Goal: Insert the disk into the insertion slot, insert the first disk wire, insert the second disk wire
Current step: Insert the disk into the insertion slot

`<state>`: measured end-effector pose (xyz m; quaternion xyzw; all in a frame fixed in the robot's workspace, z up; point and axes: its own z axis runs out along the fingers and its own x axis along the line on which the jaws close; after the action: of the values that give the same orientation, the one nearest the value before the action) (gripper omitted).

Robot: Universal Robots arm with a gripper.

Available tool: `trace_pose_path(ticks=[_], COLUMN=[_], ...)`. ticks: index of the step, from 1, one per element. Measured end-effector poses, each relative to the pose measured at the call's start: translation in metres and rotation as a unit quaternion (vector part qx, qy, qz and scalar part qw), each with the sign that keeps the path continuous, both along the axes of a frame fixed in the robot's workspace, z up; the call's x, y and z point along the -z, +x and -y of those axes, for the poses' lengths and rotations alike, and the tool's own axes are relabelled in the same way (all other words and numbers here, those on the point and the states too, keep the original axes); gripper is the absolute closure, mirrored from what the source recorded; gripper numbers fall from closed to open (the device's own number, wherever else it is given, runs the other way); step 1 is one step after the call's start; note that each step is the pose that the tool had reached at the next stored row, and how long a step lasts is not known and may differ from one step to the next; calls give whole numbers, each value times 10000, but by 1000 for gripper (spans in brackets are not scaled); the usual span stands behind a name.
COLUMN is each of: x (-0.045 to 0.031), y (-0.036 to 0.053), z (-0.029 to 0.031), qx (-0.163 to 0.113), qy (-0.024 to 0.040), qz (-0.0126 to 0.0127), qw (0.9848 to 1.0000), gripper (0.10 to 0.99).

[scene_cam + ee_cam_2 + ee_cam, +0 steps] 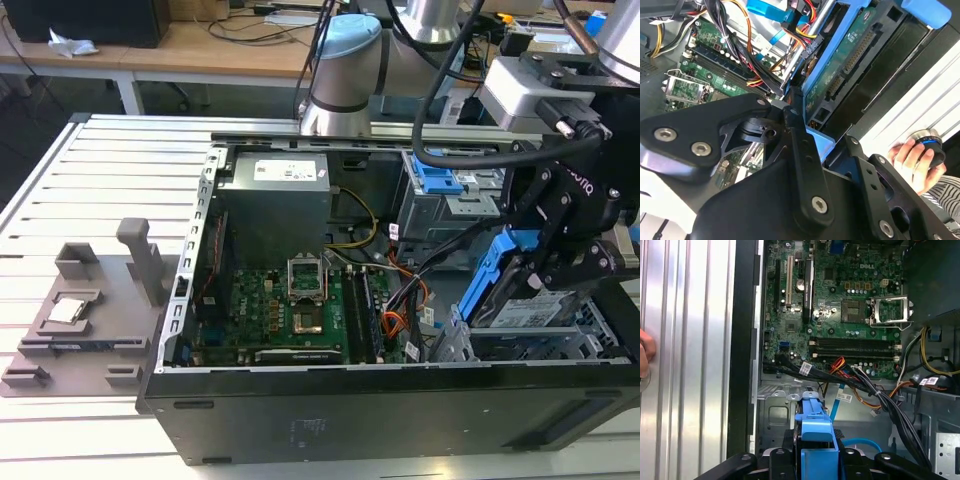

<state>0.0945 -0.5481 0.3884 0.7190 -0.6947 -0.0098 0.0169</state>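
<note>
Item: disk [522,312], blue-framed, tilted, gripped by the closed claw [548,270] just above the insertion slot [500,346], at the exterior view's right of the computer case [350,405]. Status: step 1 of 3 in hand, disk unseated. Need, judged: level disk with slot walls.

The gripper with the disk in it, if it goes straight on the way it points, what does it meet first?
Probably the insertion slot: in the exterior view the gripper points down, shut on the disk, whose lower edge is right over that silver cage. Depth is unclear.
</note>
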Motion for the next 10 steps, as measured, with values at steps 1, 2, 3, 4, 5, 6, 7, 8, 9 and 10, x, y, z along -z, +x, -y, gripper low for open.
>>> trace_pose_path(ticks=[1, 2, 3, 4, 5, 6, 7, 8, 9, 10], x=[0, 1, 1, 1, 0, 1, 1, 1, 1, 1], y=[0, 0, 0, 0, 0, 0, 0, 0, 0, 0], z=[0, 0, 0, 0, 0, 0, 0, 0, 0, 0], qx=[0, 0, 0, 0, 0, 0, 0, 0, 0, 0], qy=[0, 0, -1, -2, -3, -2, -2, -3, -4, -4], qz=[0, 0, 0, 0, 0, 0, 0, 0, 0, 0], qw=[10000, 10000, 10000, 10000, 10000, 10000, 10000, 10000, 10000, 10000], gripper=[722, 722, 722, 710, 710, 647, 647, 647, 647, 647])
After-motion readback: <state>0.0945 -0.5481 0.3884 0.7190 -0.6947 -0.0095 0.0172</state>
